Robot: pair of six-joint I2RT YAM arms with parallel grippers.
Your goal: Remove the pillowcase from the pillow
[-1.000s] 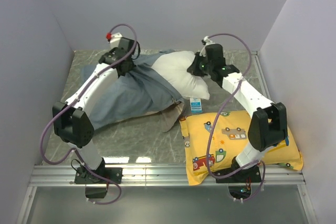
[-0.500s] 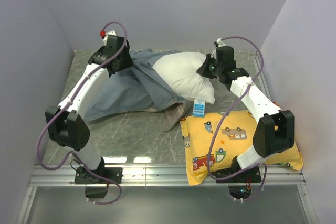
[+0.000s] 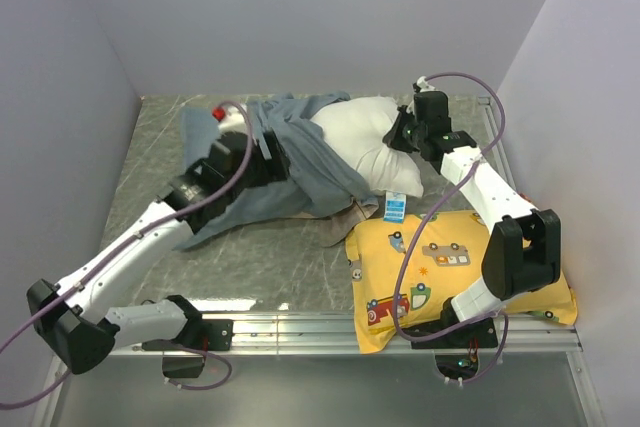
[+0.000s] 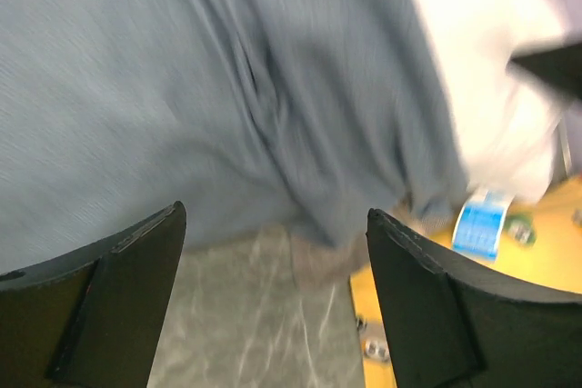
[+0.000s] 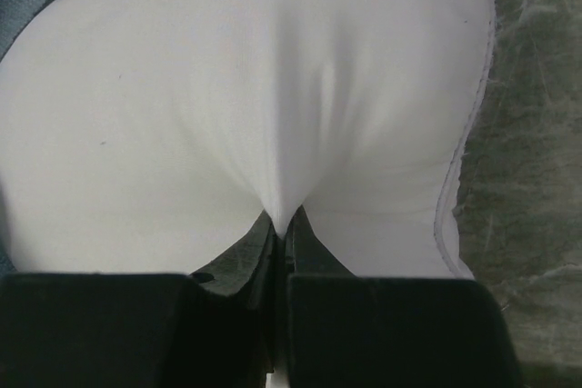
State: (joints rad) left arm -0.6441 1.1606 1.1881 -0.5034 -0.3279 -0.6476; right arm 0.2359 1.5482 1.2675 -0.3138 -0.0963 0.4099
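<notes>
The blue-grey pillowcase [image 3: 325, 169] lies rumpled across the table's middle and still covers the left part of the white pillow [image 3: 362, 135]. My right gripper [image 3: 400, 133] is shut on a pinch of the pillow's white fabric [image 5: 273, 88] at its bare right end, the fingertips [image 5: 282, 224] pressed together. My left gripper [image 3: 278, 157] hovers open over the pillowcase [image 4: 182, 88]. Nothing is between its fingers [image 4: 127, 288], and marble table and the cloth's edge show in the gap. The pillow's blue label tag [image 3: 396, 207] hangs at its near corner.
A yellow cartoon-vehicle pillow [image 3: 450, 257] lies at the front right, under the right arm. Grey walls close in the marble table [image 3: 280, 257] on the left, back and right. A metal rail [image 3: 320, 332] runs along the near edge.
My left gripper opened, let go of the pillowcase and swung from the far left corner toward the middle. The right gripper kept its pinch and drew the pillow slightly right.
</notes>
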